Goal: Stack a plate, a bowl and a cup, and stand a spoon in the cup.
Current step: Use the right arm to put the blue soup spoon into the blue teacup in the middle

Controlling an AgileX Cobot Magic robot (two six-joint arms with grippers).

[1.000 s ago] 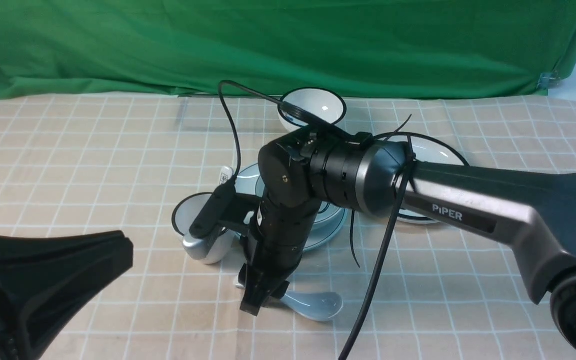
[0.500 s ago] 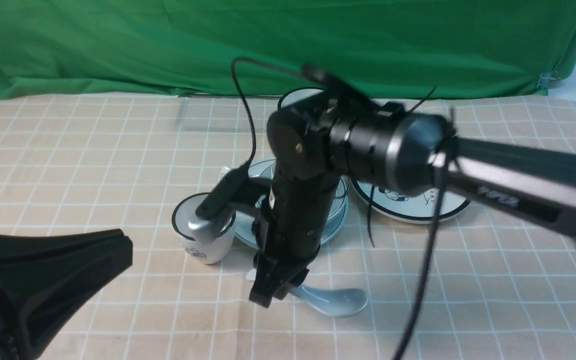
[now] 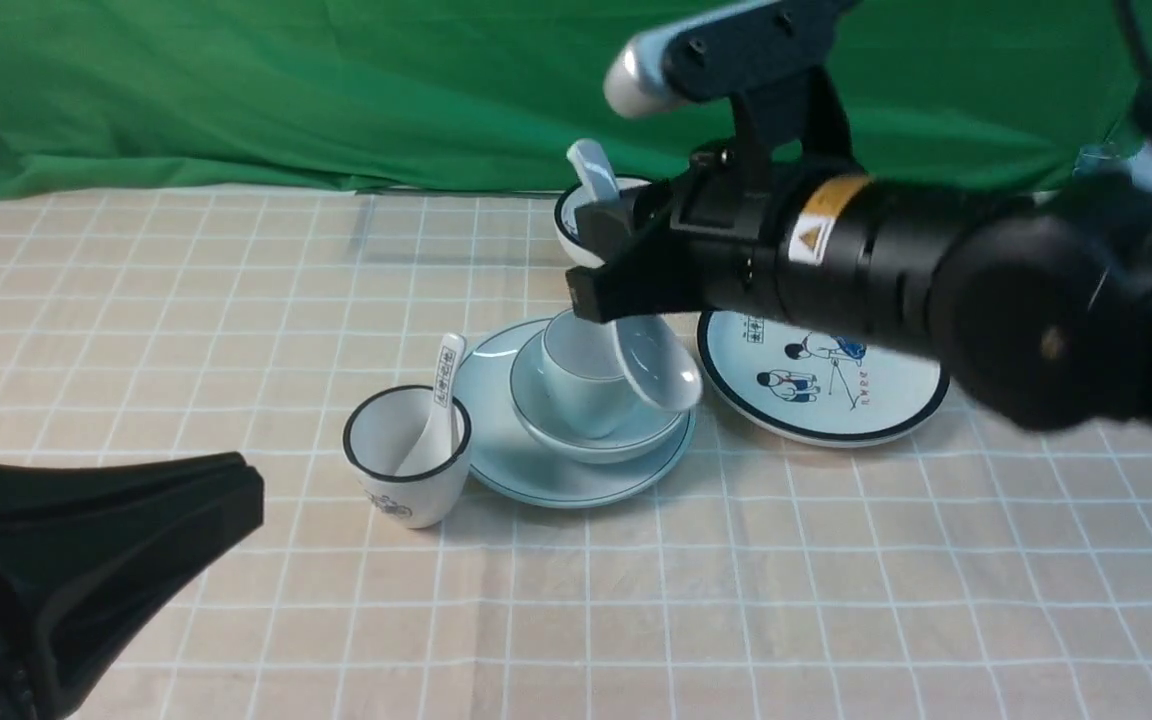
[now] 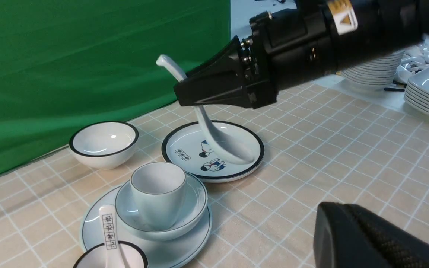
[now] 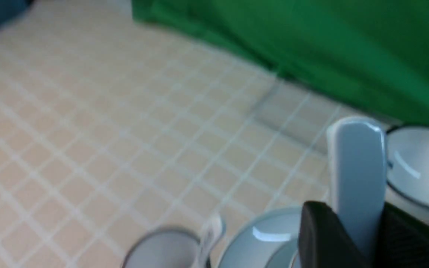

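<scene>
ok so the right fingers are pinching the plain white spoon by its handle. It's hanging tilted in the air, deep end down, just beside the pale blue-green cup and not in it yet. The cup is sitting in the shallow bowl on the plate, about mid-bench. The left fingers are pressed together, idling by the near left corner.

My take: centre the deep end over the cup mouth first, then go straight down slowly. Only let go once it's touching bottom and the handle is leaning on the rim. A sideways bump could slide that cup.
</scene>
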